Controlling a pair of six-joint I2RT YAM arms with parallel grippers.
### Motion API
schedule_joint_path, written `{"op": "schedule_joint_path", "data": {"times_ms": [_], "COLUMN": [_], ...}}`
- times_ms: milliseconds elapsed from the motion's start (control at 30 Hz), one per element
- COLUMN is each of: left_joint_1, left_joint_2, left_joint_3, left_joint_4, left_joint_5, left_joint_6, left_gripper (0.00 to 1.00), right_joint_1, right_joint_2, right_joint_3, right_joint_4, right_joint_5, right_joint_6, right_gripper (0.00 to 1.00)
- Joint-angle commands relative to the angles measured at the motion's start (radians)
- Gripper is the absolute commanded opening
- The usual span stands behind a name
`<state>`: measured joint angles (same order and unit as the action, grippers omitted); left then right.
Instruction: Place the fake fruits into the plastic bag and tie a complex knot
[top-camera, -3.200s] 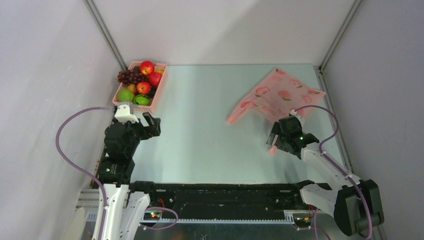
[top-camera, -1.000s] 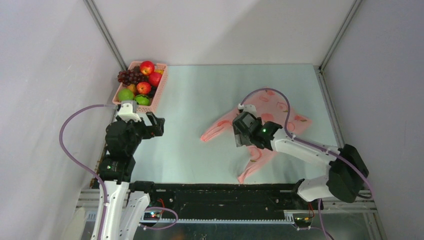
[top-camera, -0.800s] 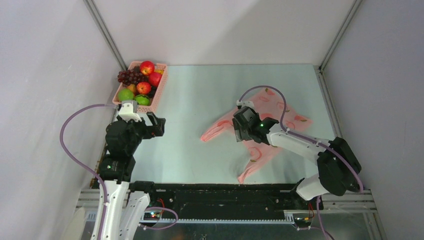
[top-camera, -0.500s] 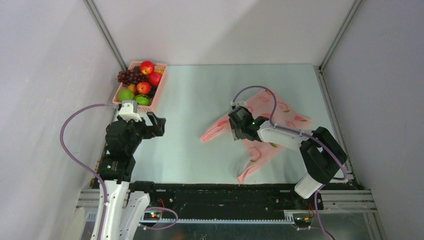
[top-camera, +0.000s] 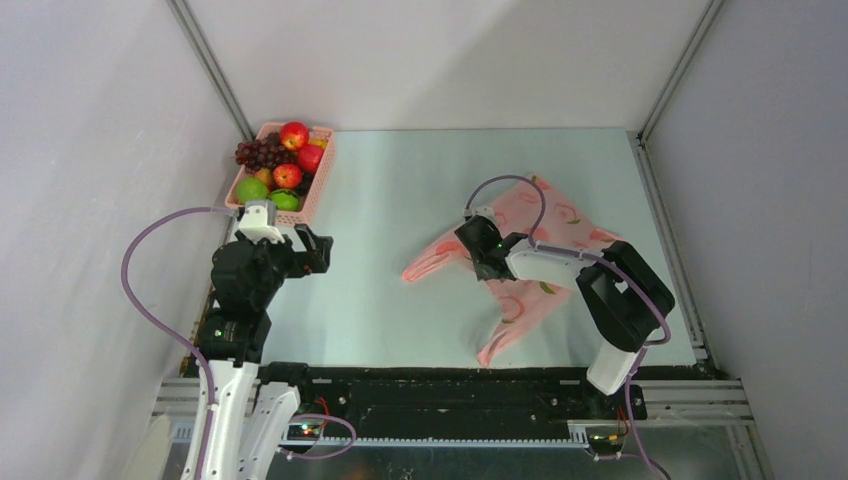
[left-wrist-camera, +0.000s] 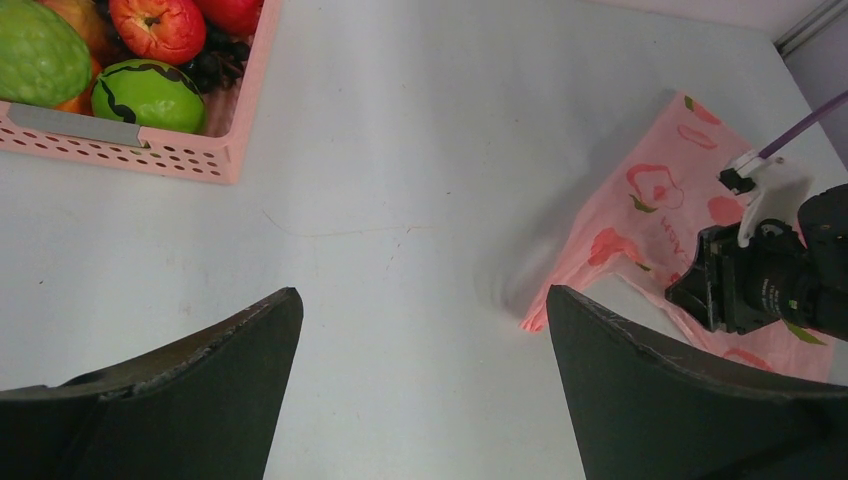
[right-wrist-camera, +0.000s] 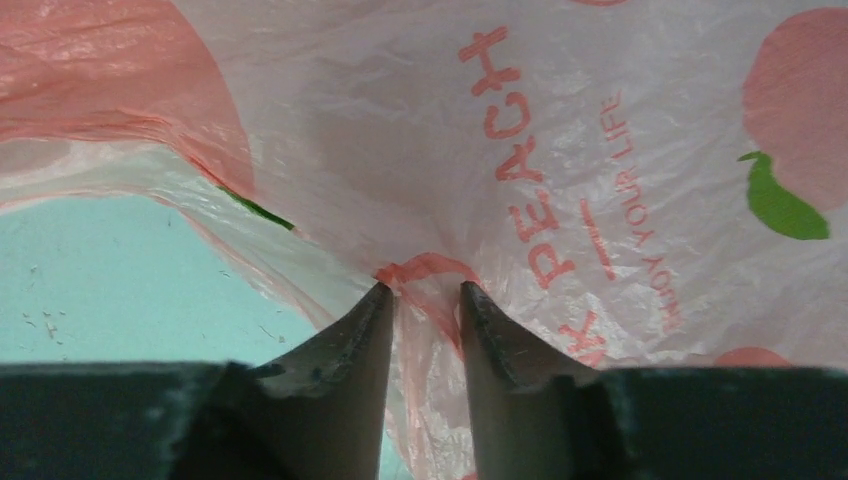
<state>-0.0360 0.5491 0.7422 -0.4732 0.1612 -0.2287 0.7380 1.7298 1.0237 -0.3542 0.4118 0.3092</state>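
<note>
Now you are pinching a raised fold of the thin translucent pink peach-printed plastic bag (top-camera: 560, 215), lying right of centre in the overhead frame, with the right gripper (right-wrist-camera: 425, 300), the left gripper (left-wrist-camera: 422, 300) hanging spread wide, so be catching only the top layer.

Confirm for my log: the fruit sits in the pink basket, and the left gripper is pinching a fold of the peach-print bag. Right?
Wrong arm: the right gripper pinches a fold of the bag, as the right wrist view shows. The left gripper is open. The fruit does sit in the basket.
</note>
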Motion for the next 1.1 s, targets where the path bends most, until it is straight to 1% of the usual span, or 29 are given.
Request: {"op": "schedule_joint_path", "data": {"times_ms": [0, 33, 100, 233, 333, 467, 533, 567, 633, 767, 900, 1067], "left_joint_1": [0.004, 0.004, 0.004, 0.004, -0.002, -0.035, -0.061, -0.074, -0.096, -0.131, -0.137, -0.139], "left_joint_2": [0.0, 0.0, -0.001, -0.006, -0.01, -0.022, -0.04, -0.057, -0.088, -0.17, -0.249, -0.34], "left_joint_3": [-0.01, -0.01, -0.01, -0.009, -0.009, -0.008, -0.008, -0.009, -0.012, -0.029, -0.049, -0.105], "left_joint_4": [0.039, 0.039, 0.041, 0.043, 0.049, 0.075, 0.097, 0.112, 0.127, 0.15, 0.163, 0.224], "left_joint_5": [0.013, 0.015, 0.015, 0.015, 0.019, 0.065, 0.096, 0.115, 0.14, 0.183, 0.246, 0.31], "left_joint_6": [-0.011, -0.011, -0.012, -0.011, -0.014, -0.027, -0.049, -0.062, -0.106, -0.223, -0.319, -0.429], "left_gripper": [0.99, 0.99, 0.99, 0.99, 0.99, 0.99, 0.99, 0.99, 0.99, 0.99, 0.99, 0.99], "right_joint_1": [-0.013, -0.016, -0.029, -0.035, -0.036, -0.036, -0.036, -0.036, -0.036, -0.029, 0.004, 0.065], "right_joint_2": [0.018, 0.011, -0.016, -0.125, -0.254, -0.41, -0.493, -0.518, -0.619, -0.726, -0.776, -0.781], "right_joint_3": [0.039, 0.039, 0.039, 0.039, 0.038, 0.038, 0.038, 0.039, 0.038, 0.039, 0.039, 0.039], "right_joint_4": [0.045, 0.043, 0.03, -0.025, -0.057, -0.083, -0.084, -0.083, -0.08, -0.075, -0.067, -0.018], "right_joint_5": [-0.043, -0.072, -0.104, -0.165, -0.221, -0.294, -0.298, -0.294, -0.272, -0.218, -0.125, -0.035], "right_joint_6": [-0.014, -0.012, -0.001, 0.017, 0.042, 0.101, 0.14, 0.166, 0.2, 0.251, 0.282, 0.324], "right_gripper": [0.27, 0.13, 0.0, 0.0, 0.0, 0.0, 0.0, 0.0, 0.0, 0.0, 0.0, 0.0]}}
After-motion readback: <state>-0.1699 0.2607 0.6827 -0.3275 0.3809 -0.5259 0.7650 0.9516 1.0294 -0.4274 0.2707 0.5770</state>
